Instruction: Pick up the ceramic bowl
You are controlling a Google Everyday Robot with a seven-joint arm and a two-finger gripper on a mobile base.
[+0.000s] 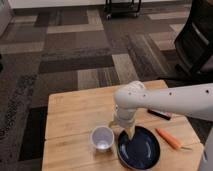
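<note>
The ceramic bowl (139, 149) is a wide, shallow, dark navy-blue dish on the wooden table (70, 120), near its front edge. A small white cup (102, 137) stands just left of it. My white arm reaches in from the right, and my gripper (126, 129) hangs down over the bowl's far-left rim, between the cup and the bowl. Its tan fingertips (131, 133) are at the rim.
An orange carrot (169, 139) lies right of the bowl. A dark marker-like object (159, 114) lies behind it, partly under my arm. A black office chair (196, 45) stands at the right and a black cart (123, 6) at the back on the patterned carpet.
</note>
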